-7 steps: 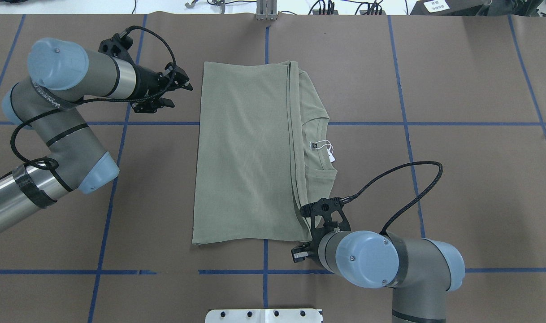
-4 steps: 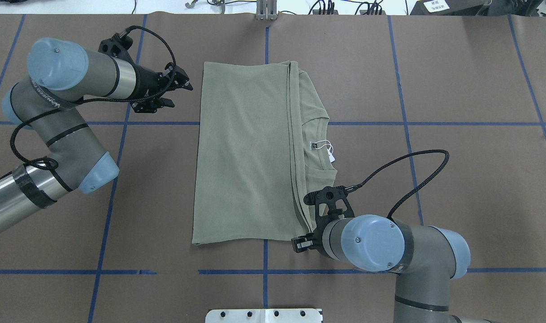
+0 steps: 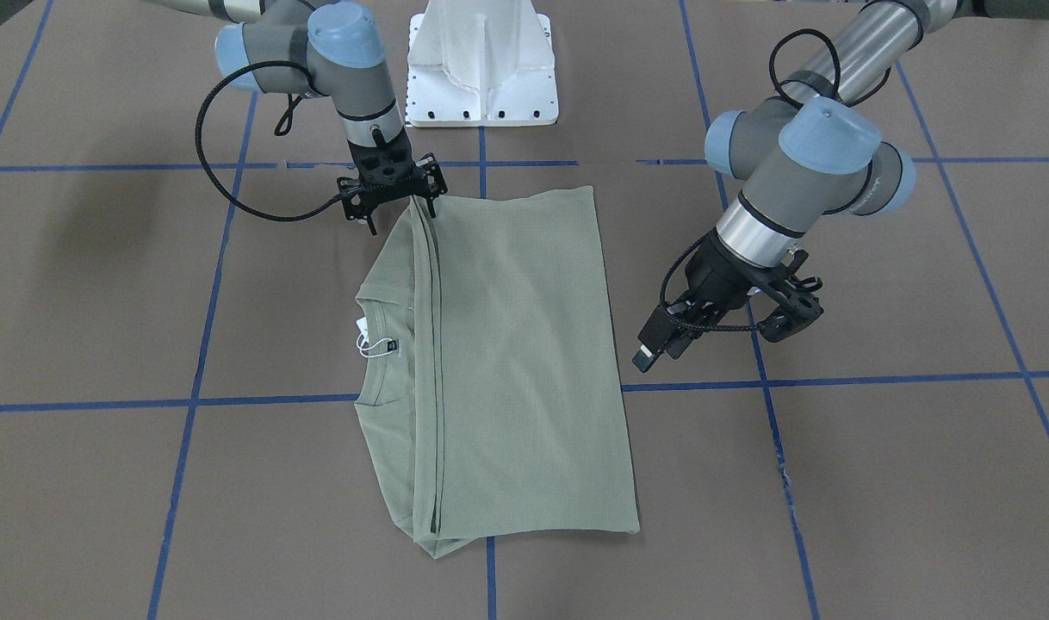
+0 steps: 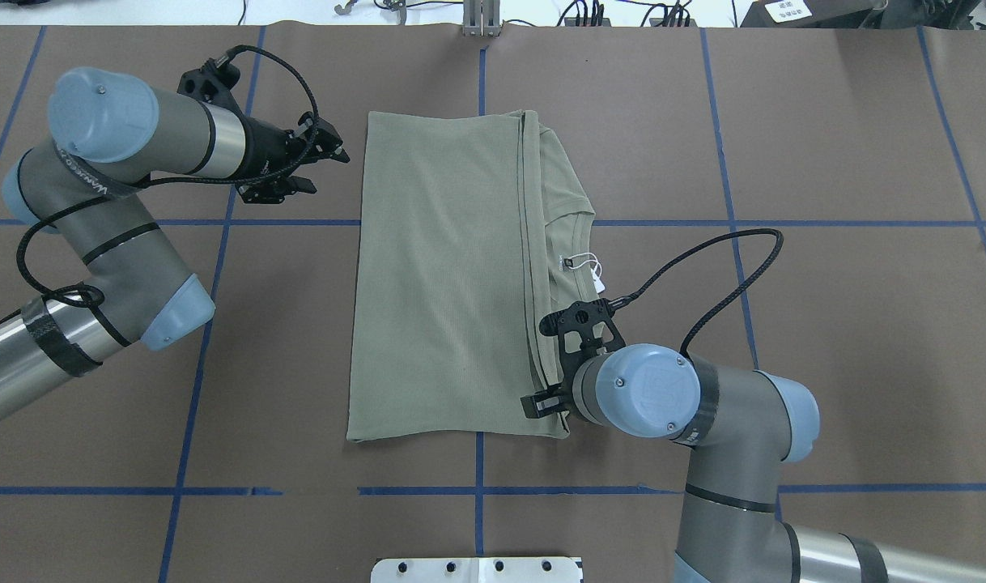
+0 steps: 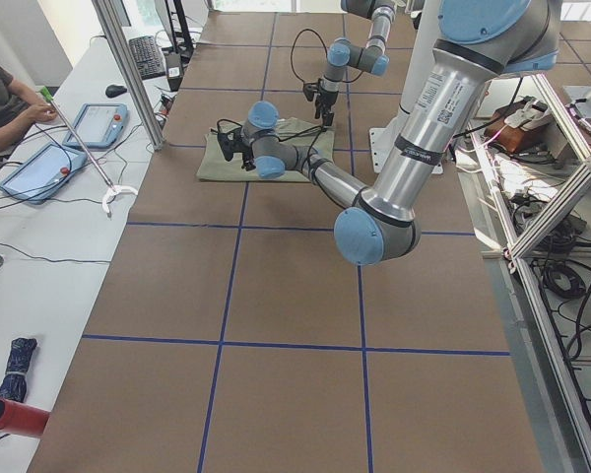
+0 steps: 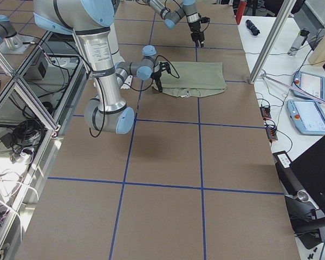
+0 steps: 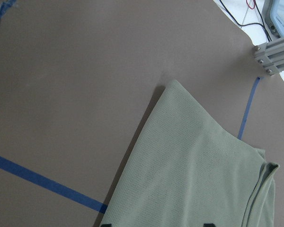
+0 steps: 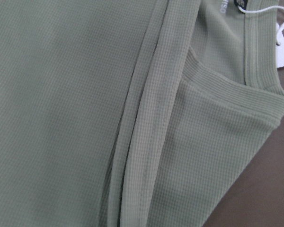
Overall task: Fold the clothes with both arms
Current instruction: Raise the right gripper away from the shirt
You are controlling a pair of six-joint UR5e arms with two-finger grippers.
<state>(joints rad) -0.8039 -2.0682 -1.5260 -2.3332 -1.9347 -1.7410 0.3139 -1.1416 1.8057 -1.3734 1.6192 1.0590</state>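
Front-facing: the sage-green shirt (image 3: pixel 507 344) lies folded mid-table. The right gripper (image 3: pixel 414 200) is at its near right corner; it is open.

Overhead: the left gripper (image 4: pixel 325 172) is spread, just off the far left corner. The hang tag (image 4: pixel 595 274) is unreadable.

Right wrist: the neck label (image 8: pixel 227 4) print is cut off.

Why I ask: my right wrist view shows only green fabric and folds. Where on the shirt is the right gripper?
Observer: The right gripper is at the shirt's corner nearest the robot base, where the layered fold edge ends. It is open.
Operator: And the left one?
Observer: The left gripper is open, beside the shirt's far corner on the opposite side, apart from the fabric.
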